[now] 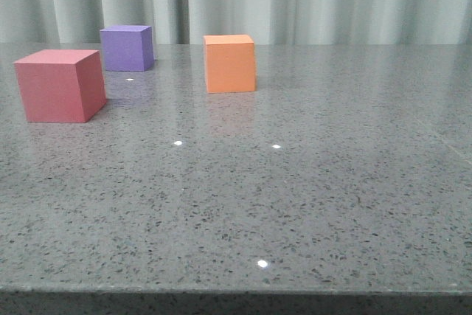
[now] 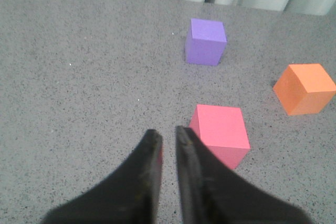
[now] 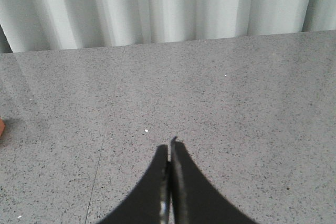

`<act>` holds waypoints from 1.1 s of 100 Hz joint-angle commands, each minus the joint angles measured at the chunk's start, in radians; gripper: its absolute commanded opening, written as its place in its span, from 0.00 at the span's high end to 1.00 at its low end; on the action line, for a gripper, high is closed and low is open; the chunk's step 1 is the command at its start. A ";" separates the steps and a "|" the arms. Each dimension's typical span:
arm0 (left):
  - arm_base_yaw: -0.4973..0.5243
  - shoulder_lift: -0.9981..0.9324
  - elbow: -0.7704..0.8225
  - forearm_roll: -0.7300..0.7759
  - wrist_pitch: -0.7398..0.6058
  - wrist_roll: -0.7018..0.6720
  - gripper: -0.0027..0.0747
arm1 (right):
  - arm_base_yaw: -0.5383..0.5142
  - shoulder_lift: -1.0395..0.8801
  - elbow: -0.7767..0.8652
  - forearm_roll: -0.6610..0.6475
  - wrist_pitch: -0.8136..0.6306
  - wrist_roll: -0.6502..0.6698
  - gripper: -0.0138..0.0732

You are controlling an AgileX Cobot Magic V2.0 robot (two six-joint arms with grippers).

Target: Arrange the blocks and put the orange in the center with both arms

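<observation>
Orange cube (image 1: 230, 63): set upright on the desk (image 1: 295, 197), right of the other two and apart from them.
Purple cube (image 1: 127, 48): placed farthest back, at the left.
Red-pink cube (image 1: 60, 85): placed nearest, far left.
Left gripper (image 2: 168, 142): jaws nearly closed, nothing held, seen just beside the red-pink cube.
Right gripper (image 3: 170, 150): jaws pressed together, empty, over bare desk.

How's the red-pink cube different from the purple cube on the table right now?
The red-pink cube sits nearer the camera; the purple cube sits farther back, toward the curtain. The red-pink one lies just beside the left pincer; the purple one is well beyond it. Both are plain matte cubes, resting flat, ungripped.
</observation>
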 commanded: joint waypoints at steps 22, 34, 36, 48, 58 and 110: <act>0.004 0.029 -0.036 -0.014 -0.056 -0.004 0.14 | -0.006 -0.002 -0.027 -0.017 -0.082 -0.009 0.92; 0.004 0.049 -0.036 -0.004 -0.054 -0.004 0.14 | -0.006 -0.002 -0.027 -0.017 -0.082 -0.009 0.92; 0.004 0.053 -0.036 0.002 -0.048 -0.004 0.14 | -0.006 -0.002 -0.027 -0.017 -0.082 -0.009 0.92; 0.004 0.083 -0.036 -0.002 -0.042 -0.004 0.14 | -0.006 -0.002 -0.027 -0.017 -0.082 -0.009 0.92; -0.006 0.115 -0.046 -0.055 -0.036 -0.004 0.14 | -0.006 -0.002 -0.027 -0.017 -0.082 -0.009 0.92; -0.373 0.569 -0.403 0.060 -0.071 -0.214 0.14 | -0.006 -0.002 -0.027 -0.017 -0.082 -0.009 0.92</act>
